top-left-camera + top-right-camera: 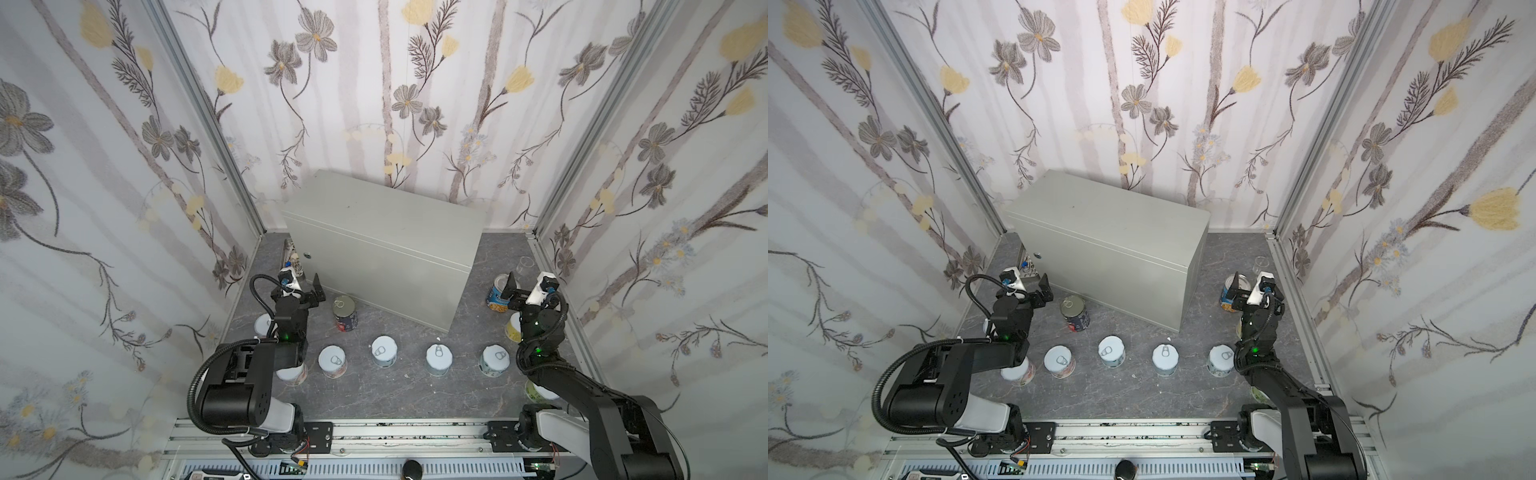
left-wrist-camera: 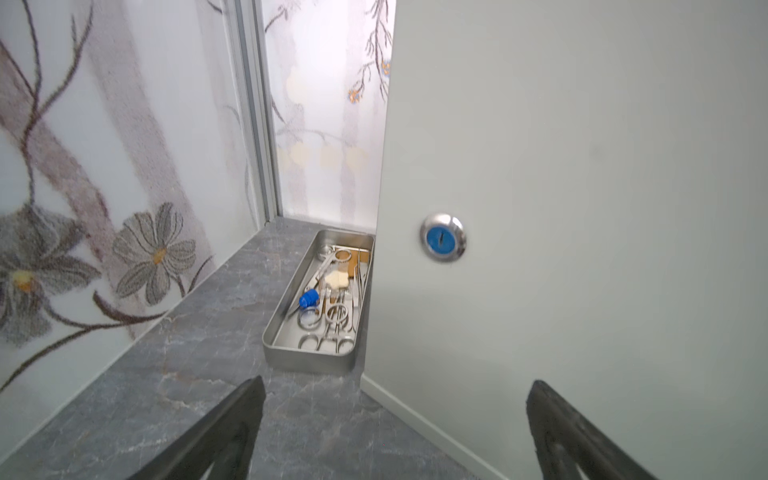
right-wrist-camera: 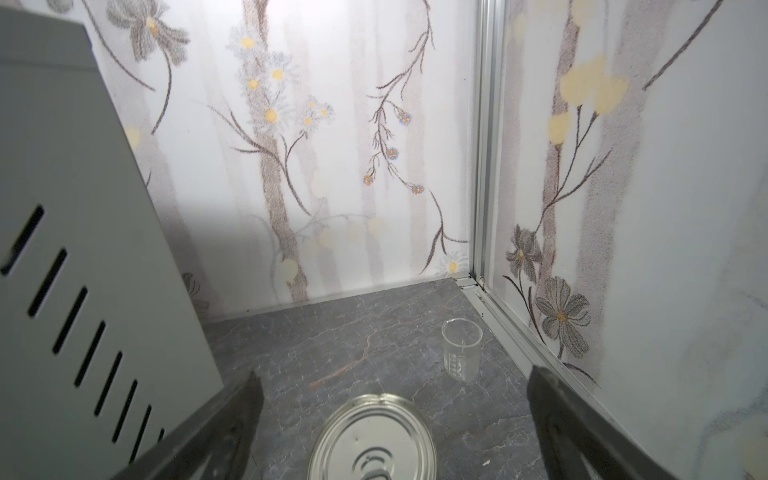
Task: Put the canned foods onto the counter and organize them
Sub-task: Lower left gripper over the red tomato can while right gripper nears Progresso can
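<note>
Left hand (image 2: 397, 382) spread, empty; right hand (image 3: 395, 372) spread above round steel-topped can (image 3: 372, 440); boxy matte-grey counter (image 1: 386, 232).

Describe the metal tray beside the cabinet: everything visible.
The tray is a long, shallow, open-topped pan with rounded corners, apparently brushed steel. It lies flat on the dark marbled floor, in the gap between the wall and the cabinet. One long side is at or against the cabinet; whether they touch cannot be told. Inside lie ring-handled steel instruments, a blue cap-like piece and a pale lump.
</note>
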You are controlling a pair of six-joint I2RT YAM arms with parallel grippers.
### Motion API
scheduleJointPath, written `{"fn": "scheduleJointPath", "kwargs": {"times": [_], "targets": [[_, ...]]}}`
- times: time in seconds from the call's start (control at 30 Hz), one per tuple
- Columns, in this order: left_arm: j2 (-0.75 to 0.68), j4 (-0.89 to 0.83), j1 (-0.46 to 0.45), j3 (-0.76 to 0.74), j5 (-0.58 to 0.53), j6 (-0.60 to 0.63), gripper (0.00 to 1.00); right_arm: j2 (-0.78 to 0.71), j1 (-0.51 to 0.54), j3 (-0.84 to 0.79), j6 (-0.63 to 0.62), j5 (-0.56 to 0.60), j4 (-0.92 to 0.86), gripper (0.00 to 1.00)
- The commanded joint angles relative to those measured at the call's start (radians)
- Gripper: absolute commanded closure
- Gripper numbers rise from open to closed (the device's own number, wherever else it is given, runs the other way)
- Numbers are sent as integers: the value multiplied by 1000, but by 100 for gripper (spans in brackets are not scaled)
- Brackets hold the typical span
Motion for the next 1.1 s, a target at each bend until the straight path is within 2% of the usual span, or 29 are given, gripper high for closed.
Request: {"fn": "scheduleJointPath", "kwargs": {"times": [0.0, 0.23, 0.53, 0.73, 0.8, 0.93, 1.07], "targets": [[-85, -174, 0, 35, -9, -30, 0, -79, 1, 49, 88, 65, -264, 0], [-313, -489, -16, 126, 46, -76, 0, -265, 1, 174, 191, -21, -606, 0], [-519, -831, -89, 242, 20, -80, 0, -455, 3, 235, 238, -168, -868, 0], [-663, -976, -137, 243, 7, -146, 0, -566, 6, 260, 233, -219, -1006, 0], [-694, -1019, -177, 234, -25, -165, 0, -613, 6, 258, 233, -257, -1020, 0], [-739, -1065, -313, 197, -157, -190, 0, -706, 10, 254, 268, -345, -1042, 0], [-733, -1076, -420, 165, -251, -237, 0, -727, 16, 273, 278, -379, -1089, 0]]}}
